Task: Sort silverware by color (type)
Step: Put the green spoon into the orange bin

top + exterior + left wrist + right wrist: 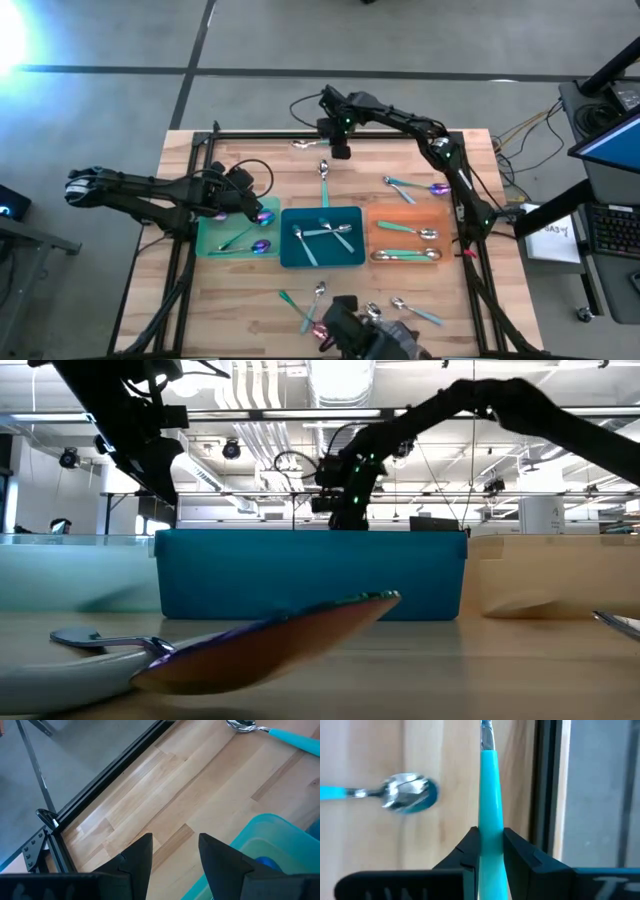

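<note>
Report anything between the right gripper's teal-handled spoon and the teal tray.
Right gripper grips the teal-handled spoon. Only a loose spoon lies flat on the table between it and the teal tray; nothing taller intervenes.

Right up against the lens an iridescent purple-pink spoon lies across the wooden desk, its bowl tilted upward, with a silver spoon just beside it at the left. Behind them the teal tray stands broadside, an orange tray beside it. Above, one dark arm hangs at upper left while another reaches in from the right, its hand lit with green dots above the teal tray's far edge.
</note>
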